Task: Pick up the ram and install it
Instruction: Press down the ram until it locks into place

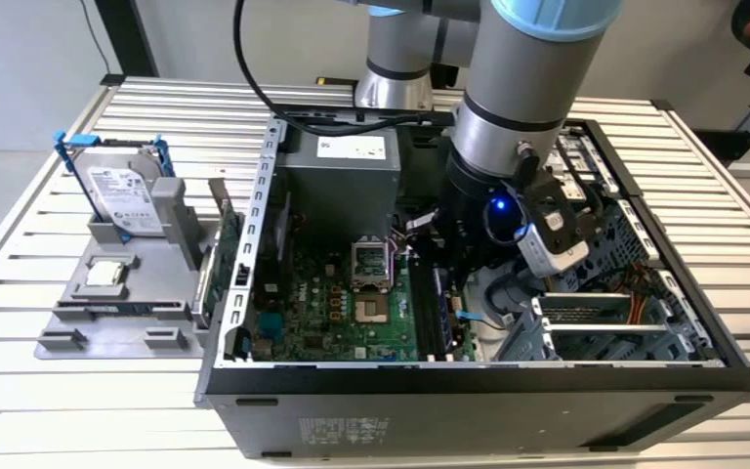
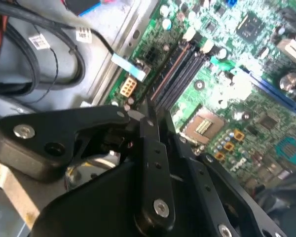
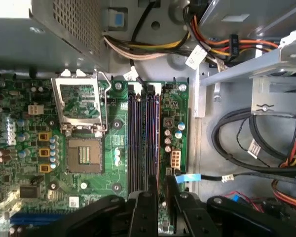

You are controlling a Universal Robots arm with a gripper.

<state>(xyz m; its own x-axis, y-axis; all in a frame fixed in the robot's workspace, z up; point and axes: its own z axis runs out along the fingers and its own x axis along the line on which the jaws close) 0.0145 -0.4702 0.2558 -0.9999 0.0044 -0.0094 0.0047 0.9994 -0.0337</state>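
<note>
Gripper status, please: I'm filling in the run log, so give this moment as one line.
gripper | location: inside computer case | position: just above memory slots | holding: nothing

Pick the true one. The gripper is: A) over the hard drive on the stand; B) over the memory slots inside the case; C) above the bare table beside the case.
B: in the first wrist view the gripper sits right over the memory slots.

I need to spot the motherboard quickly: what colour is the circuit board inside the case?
Green; the motherboard shows best in the first wrist view.
</note>
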